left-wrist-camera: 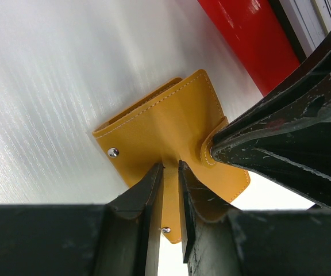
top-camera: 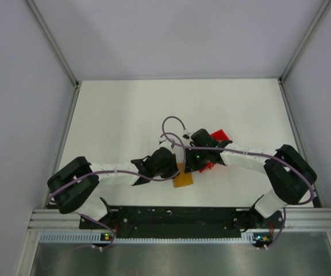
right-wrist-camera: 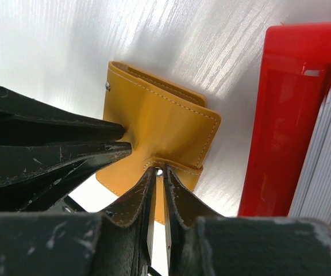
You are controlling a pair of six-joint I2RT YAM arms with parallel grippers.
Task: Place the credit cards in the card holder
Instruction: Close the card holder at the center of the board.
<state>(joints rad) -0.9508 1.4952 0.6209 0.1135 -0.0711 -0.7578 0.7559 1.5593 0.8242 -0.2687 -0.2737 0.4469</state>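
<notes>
The card holder (left-wrist-camera: 165, 123) is a small orange-brown stitched wallet with metal snaps, held just above the white table. It also shows in the right wrist view (right-wrist-camera: 165, 123) and the top view (top-camera: 183, 180). My left gripper (left-wrist-camera: 171, 167) is slightly open against the face of it. My right gripper (right-wrist-camera: 158, 170) is shut on its snap tab from the other side. Both grippers meet at the table's middle, left (top-camera: 176, 168) and right (top-camera: 191, 165). Pale layered card edges (right-wrist-camera: 325, 155) show in the red tray; no card is in either gripper.
A red raised-rim plastic tray (right-wrist-camera: 280, 115) lies just right of the wallet, partly under my right arm (top-camera: 243, 156). It also shows in the top view (top-camera: 220, 137) and the left wrist view (left-wrist-camera: 251, 34). Grey walls enclose the table on three sides.
</notes>
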